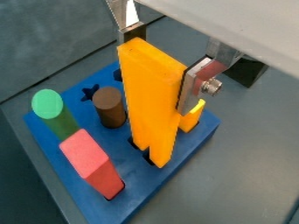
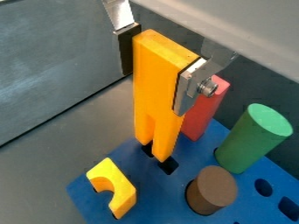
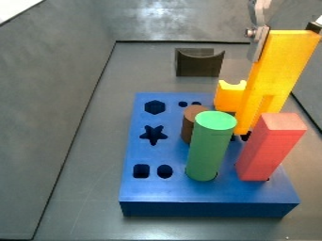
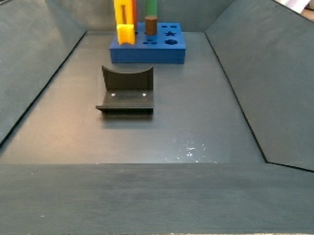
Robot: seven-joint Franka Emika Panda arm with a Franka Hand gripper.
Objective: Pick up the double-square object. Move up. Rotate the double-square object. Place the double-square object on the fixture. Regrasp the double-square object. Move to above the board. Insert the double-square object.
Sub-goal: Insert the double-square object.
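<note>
My gripper is shut on the double-square object, a long yellow-orange grooved bar held upright. One finger presses its side and the other finger the opposite side. The bar's lower end hangs just above two dark holes in the blue board. In both side views the bar is held above the board. The dark fixture stands apart from the board with nothing on it.
Seated in the board are a green cylinder, a brown cylinder, a red square block and a short yellow-orange peg. Grey walls enclose the floor.
</note>
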